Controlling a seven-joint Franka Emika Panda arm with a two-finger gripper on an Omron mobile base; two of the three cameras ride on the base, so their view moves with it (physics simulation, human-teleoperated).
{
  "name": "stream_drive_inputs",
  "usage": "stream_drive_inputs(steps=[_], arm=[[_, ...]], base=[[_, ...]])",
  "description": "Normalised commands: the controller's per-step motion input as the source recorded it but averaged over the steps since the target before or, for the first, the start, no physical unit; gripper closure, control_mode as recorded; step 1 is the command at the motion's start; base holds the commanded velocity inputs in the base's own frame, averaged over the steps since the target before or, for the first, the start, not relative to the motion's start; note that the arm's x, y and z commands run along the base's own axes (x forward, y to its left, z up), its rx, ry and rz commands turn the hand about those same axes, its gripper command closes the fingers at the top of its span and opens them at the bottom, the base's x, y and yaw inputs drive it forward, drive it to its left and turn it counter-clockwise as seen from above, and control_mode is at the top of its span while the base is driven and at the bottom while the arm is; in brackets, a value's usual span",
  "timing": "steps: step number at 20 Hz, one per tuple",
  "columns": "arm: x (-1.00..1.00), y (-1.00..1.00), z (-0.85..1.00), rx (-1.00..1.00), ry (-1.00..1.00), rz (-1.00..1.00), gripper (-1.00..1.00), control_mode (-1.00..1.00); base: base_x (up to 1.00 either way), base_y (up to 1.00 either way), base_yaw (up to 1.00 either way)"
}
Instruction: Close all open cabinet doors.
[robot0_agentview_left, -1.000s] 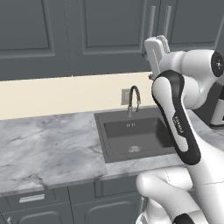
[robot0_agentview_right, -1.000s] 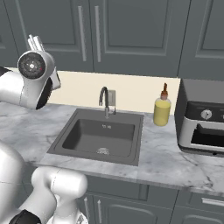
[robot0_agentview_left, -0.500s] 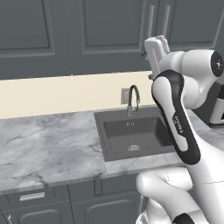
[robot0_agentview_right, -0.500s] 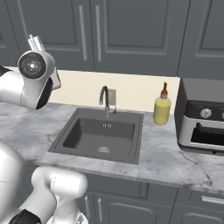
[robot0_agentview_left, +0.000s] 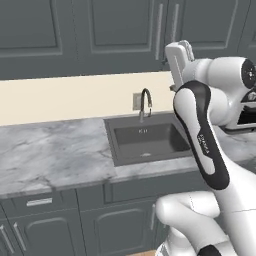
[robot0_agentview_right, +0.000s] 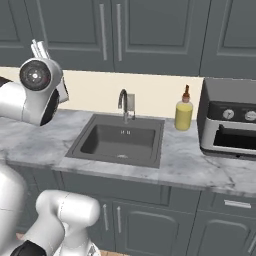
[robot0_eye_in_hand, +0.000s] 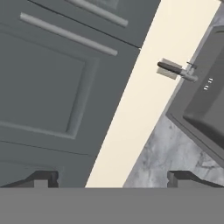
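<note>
My base has shifted in the last second; my arm holds its pose, jaws spread wide and empty.
My gripper (robot0_eye_in_hand: 112, 177) faces the upper cabinet doors (robot0_eye_in_hand: 57, 83), which look flush; no door stands ajar. The right base view adds a soap bottle (robot0_agentview_right: 183, 112) and oven (robot0_agentview_right: 231, 126) beside the sink (robot0_agentview_right: 119, 140).

No legible text, brand, number or sign was found on any surface; the small light marking on the robot arm's dark forearm cover (robot0_agentview_left: 205, 142) was too small and blurred to read, and the toaster oven's control panel (robot0_agentview_right: 234, 114) carried only unlabelled knobs.
</note>
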Motion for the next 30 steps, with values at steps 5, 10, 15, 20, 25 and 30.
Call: stream_drive_inputs(steps=[5, 10, 15, 20, 25, 30], arm=[[0.00, 0.00, 0.00, 0.00, 0.00, 0.00, -1.00, 1.00], [0.00, 0.00, 0.00, 0.00, 0.00, 0.00, -1.00, 1.00], [0.00, 0.00, 0.00, 0.00, 0.00, 0.00, -1.00, 1.00], [0.00, 0.00, 0.00, 0.00, 0.00, 0.00, -1.00, 1.00], [0.00, 0.00, 0.00, 0.00, 0.00, 0.00, -1.00, 1.00], [0.00, 0.00, 0.00, 0.00, 0.00, 0.00, -1.00, 1.00]], base=[[0.02, -0.61, 0.00], [0.01, -0.75, 0.00], [-0.05, -0.75, 0.00], [-0.30, -0.63, 0.00], [-0.11, -0.58, -0.08], [0.00, -0.39, -0.47]])
